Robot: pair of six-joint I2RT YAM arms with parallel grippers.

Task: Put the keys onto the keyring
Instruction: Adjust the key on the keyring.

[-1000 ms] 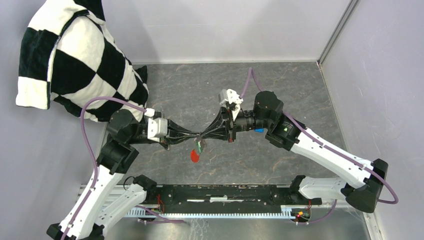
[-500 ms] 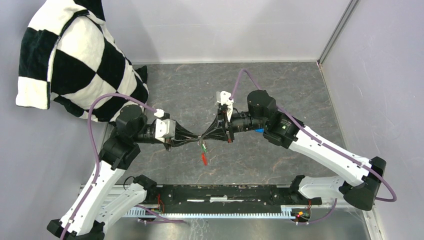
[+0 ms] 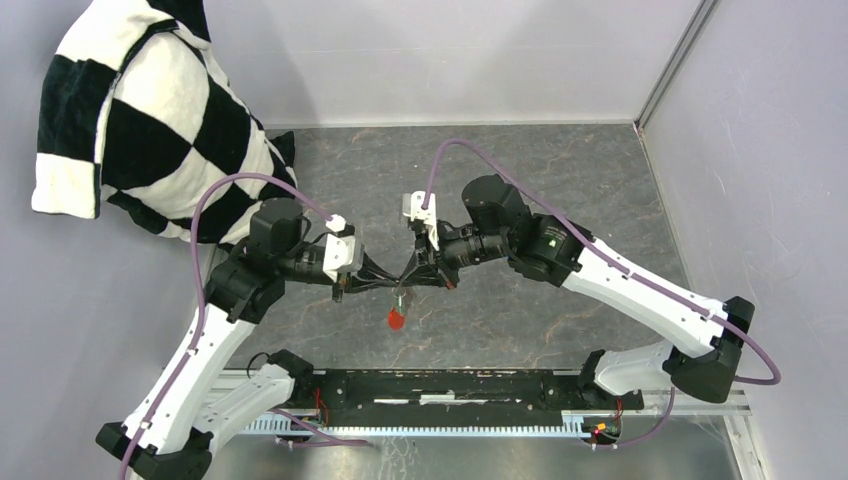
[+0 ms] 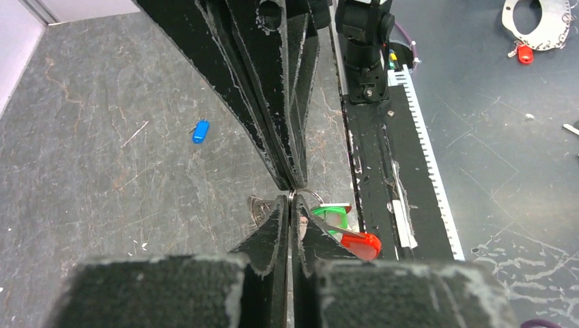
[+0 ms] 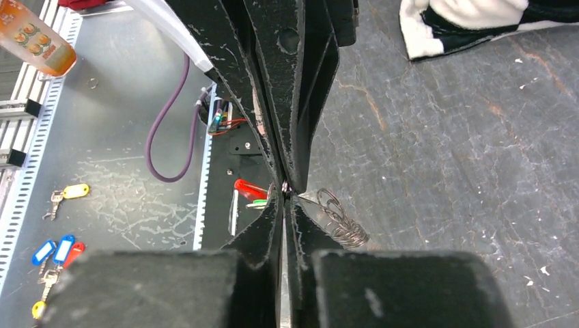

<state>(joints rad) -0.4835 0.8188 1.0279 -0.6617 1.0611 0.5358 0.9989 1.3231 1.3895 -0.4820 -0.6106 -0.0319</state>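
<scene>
My left gripper (image 3: 397, 285) and right gripper (image 3: 409, 282) meet tip to tip above the table's near middle. Both are shut on the thin metal keyring (image 4: 311, 196), which is pinched where the tips touch. Below the ring hang the green key (image 4: 334, 217) and the red leaf-shaped tag (image 4: 362, 244); from above the tag (image 3: 397, 318) dangles under the tips. The bunch of thin wire rings hangs off the other side. In the left wrist view the blue key (image 4: 199, 131) lies alone on the table, apart from both grippers; the top view hides it under the right arm.
A black-and-white checkered cloth (image 3: 150, 110) is heaped at the back left. Grey walls close the back and right. The black base rail (image 3: 450, 385) runs along the near edge. Below the table lie spare keys (image 5: 58, 249) and an orange bottle (image 5: 34, 37).
Both arms have sunk a little with their tips still joined, the right forearm reaching further across. The red tag swung right, then settled back below the tips.
</scene>
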